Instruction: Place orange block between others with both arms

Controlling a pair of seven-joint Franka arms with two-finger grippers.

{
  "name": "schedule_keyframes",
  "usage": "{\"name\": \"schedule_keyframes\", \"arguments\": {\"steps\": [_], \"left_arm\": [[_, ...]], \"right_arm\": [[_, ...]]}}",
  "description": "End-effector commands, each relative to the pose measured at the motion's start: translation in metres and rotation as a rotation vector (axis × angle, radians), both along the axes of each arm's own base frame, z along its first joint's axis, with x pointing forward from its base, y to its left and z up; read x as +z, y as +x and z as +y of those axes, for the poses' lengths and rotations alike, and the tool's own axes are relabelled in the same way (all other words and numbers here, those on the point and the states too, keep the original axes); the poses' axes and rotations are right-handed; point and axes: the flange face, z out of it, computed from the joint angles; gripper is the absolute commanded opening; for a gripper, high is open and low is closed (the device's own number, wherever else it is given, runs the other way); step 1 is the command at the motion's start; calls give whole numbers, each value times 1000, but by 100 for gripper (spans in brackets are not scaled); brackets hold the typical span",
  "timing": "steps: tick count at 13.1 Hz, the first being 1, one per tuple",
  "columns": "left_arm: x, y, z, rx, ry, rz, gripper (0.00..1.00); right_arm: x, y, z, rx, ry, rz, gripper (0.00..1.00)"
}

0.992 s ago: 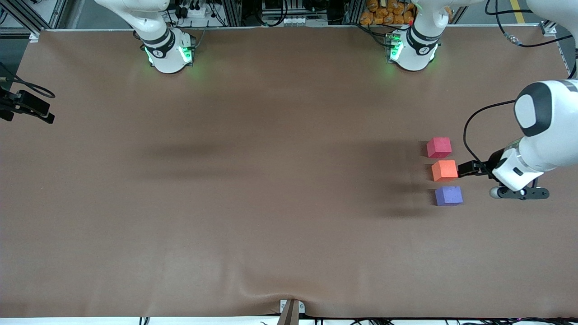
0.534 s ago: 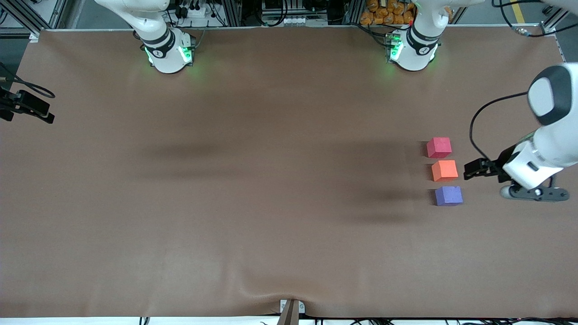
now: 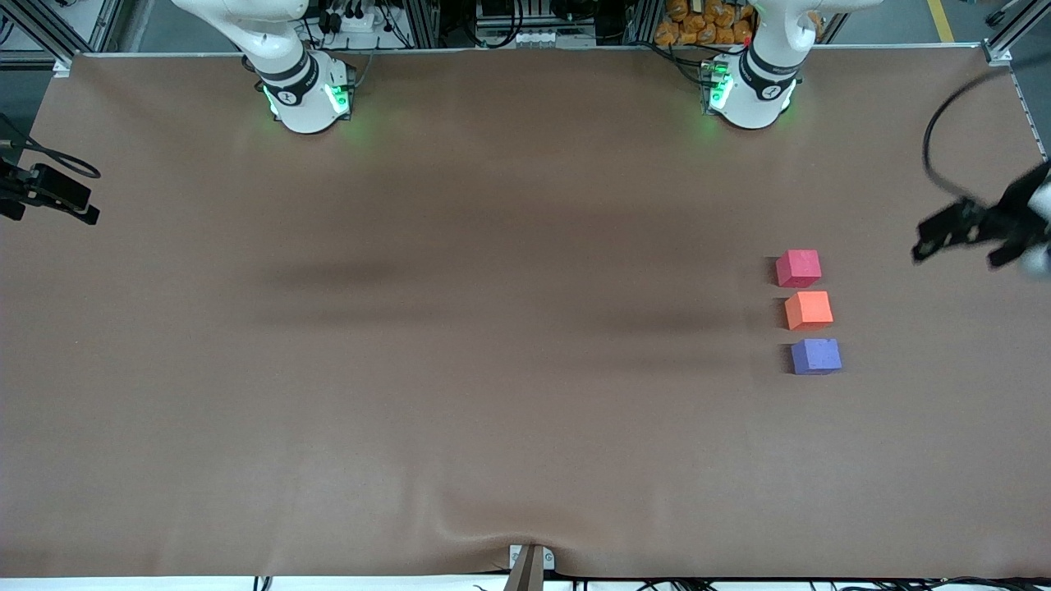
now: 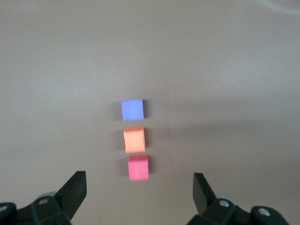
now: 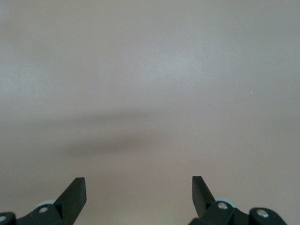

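The orange block (image 3: 809, 310) sits on the table in a short row, between the pinkish-red cube (image 3: 799, 268) and the purple cube (image 3: 816, 356), with small gaps on either side. The purple cube is the one nearest the front camera. My left gripper (image 3: 932, 238) hangs open and empty in the air over the table's edge at the left arm's end, well clear of the row. Its wrist view shows the purple cube (image 4: 132, 110), orange block (image 4: 134, 139) and pinkish-red cube (image 4: 138, 168) far below. My right gripper (image 5: 138, 185) waits open over bare table at the right arm's end (image 3: 82, 205).
A brown mat (image 3: 493, 369) covers the whole table, with a slight wrinkle near its front edge (image 3: 460, 525). A small bracket (image 3: 530, 562) sits at the middle of that edge. Both arm bases (image 3: 308, 94) (image 3: 751, 90) stand along the back.
The left gripper has pulled away from beside the orange block and risen toward the table's end. The three blocks and the right arm have not moved.
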Motion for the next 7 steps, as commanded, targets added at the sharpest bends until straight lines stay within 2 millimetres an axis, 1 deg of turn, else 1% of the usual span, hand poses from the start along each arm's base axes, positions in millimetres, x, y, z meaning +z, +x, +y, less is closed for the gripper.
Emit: {"name": "schedule_keyframes", "arguments": {"steps": [1,2,3,4,6,7], "left_arm": [[42,-47,-5,11,11,-3,100],[48,-50,-4,11,10,-13,100],[49,-50,-3,13,10,-16,100],[46,-47,-1,10,11,-11,100],[31,-37,0,20,13,17,100],[29,-36,1,33,37,20,100]], "right_arm": [[2,-2,3,-1,3,13,100],[2,-3,4,2,3,20,100],[1,-3,6,3,14,23,100],[1,-4,6,-1,38,27,100],[1,-4,3,-6,52,28,100],[2,-4,4,-3,52,23,100]]}}
